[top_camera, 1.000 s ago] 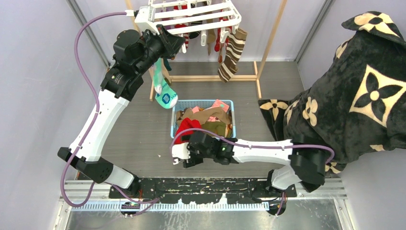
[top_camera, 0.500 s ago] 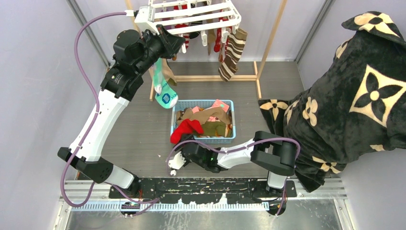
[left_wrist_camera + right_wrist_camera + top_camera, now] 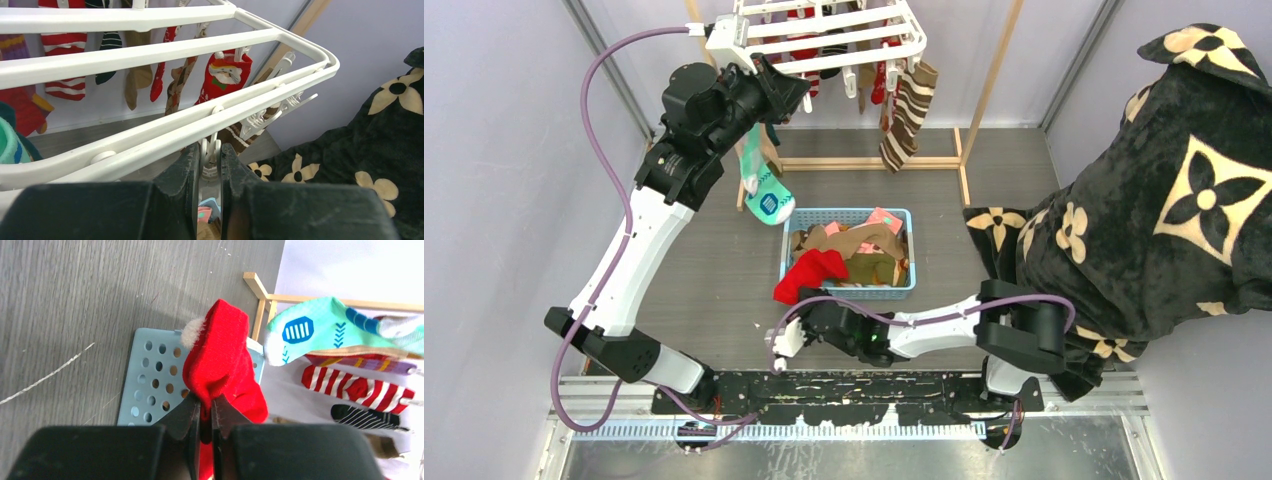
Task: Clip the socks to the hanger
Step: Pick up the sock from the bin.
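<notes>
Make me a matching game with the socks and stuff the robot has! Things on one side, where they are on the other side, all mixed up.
Things:
1. red sock
2. teal sock
3. brown striped sock
4. white clip

Places:
A. squeezed in the left gripper
B. hanging at the right end of the hanger, seen from the top view
C. pinched in the right gripper
D. dangling just below the left gripper

Pairs: 1-C, 2-D, 3-B, 4-A
</notes>
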Controlling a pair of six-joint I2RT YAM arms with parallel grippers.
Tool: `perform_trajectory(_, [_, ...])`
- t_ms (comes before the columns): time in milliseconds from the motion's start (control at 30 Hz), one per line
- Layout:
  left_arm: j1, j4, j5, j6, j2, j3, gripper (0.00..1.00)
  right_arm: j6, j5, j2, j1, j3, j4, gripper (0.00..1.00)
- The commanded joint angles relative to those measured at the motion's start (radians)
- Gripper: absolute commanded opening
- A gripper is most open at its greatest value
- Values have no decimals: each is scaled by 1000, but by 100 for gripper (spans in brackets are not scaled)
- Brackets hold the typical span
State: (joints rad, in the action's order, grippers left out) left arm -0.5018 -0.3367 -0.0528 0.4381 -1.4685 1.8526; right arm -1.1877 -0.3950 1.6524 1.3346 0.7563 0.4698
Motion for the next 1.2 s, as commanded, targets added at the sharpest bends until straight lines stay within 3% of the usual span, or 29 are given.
perform_trajectory(0, [5, 15, -2, 5, 37, 8, 2, 203, 44, -145, 9, 45, -85, 2])
perform_trajectory(267, [5, 13, -2, 5, 36, 10, 1, 594, 158, -319, -86, 95, -206, 1])
perform_trajectory(400, [5, 13, -4, 3, 37, 9, 1, 904, 354, -416, -245, 105, -238, 1])
perform_trajectory(600, [5, 13, -5, 3, 36, 4, 1, 1169, 601, -476, -429, 121, -207, 1])
perform_trajectory(867, [6, 10, -20, 4, 41, -11, 0, 1344, 708, -451, -563, 180, -88, 1])
perform_trajectory(1167, [6, 21, -23, 8, 48, -41, 0, 1382, 533, -318, -577, 386, -72, 1])
